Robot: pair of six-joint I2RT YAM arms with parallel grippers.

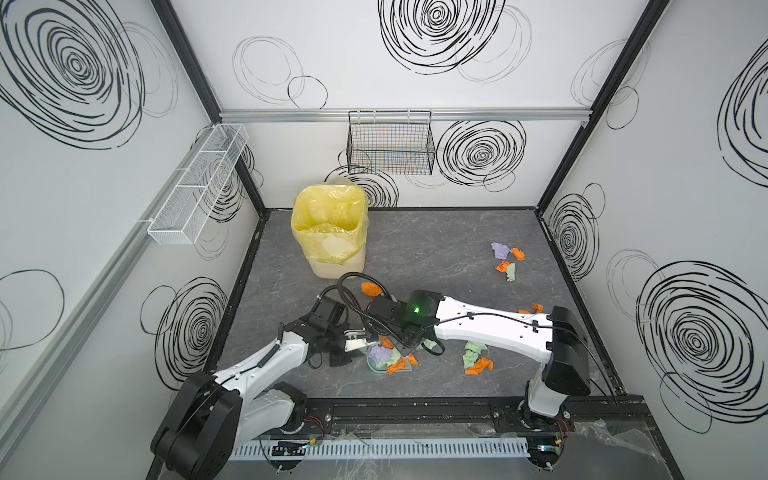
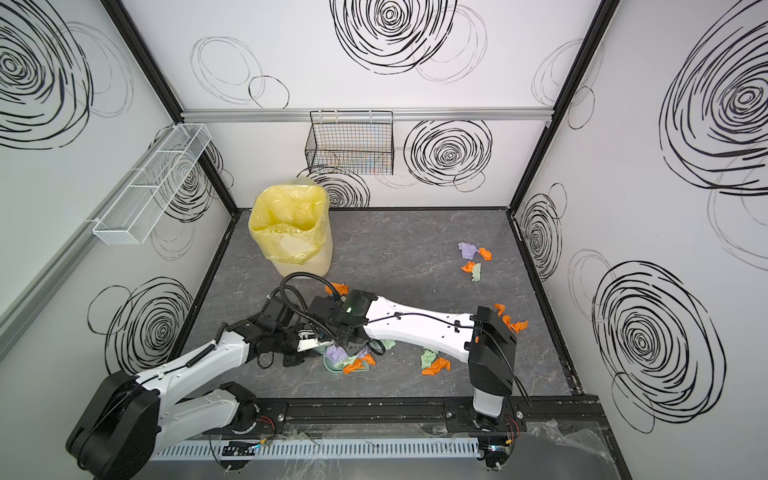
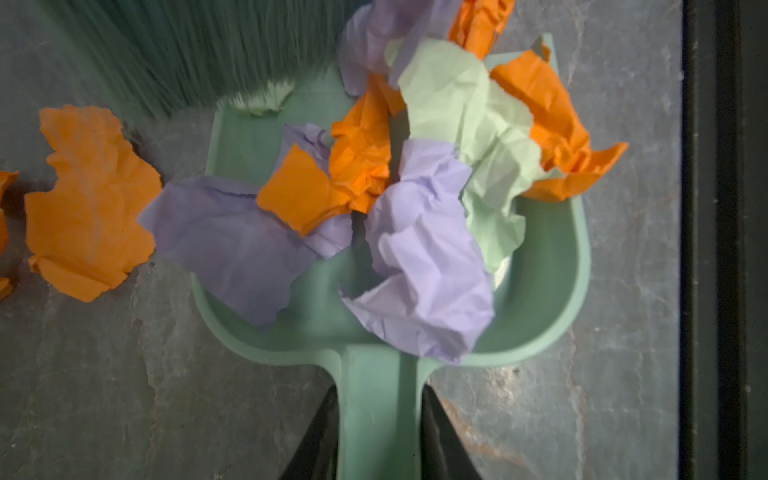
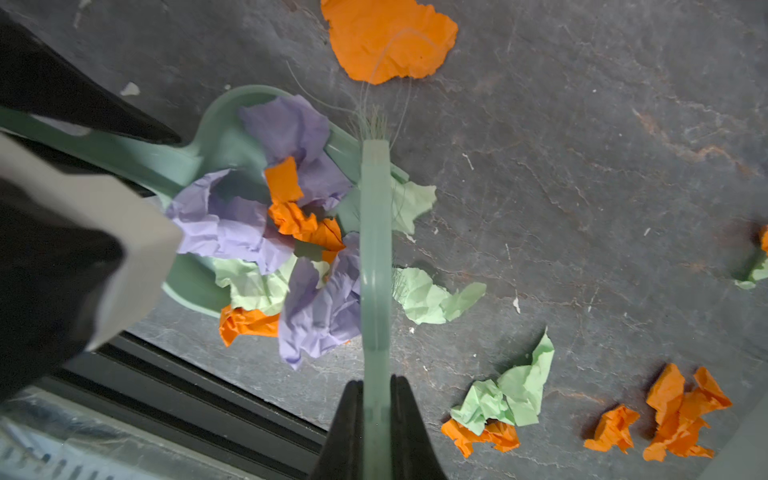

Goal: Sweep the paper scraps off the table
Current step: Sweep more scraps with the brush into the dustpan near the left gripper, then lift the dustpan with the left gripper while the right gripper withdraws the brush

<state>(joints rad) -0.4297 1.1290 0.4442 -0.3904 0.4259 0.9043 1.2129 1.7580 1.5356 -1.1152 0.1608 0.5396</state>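
Far left on the desk [image 1: 436,245]: bin [image 1: 330,232] with yellow liner, upright. Left tool [image 3: 378,399] pinches the handle of the teal dustpan [image 3: 552,316], which rests near the front edge, heaped with lilac, orange and green paper scraps [image 3: 428,257]; right tool [image 4: 376,386] is clamped on the handle of the brush [image 4: 375,249], bristles at the pan's mouth. Further right, loose scraps lie on the desk: a green-orange cluster [image 1: 478,361] near the pan, orange bits [image 1: 536,308] by the right arm, and a group [image 1: 507,257] well apart toward the back right.

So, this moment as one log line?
left gripper: holding dustpan | right gripper: holding brush | paper scraps: some in dustpan, others on table
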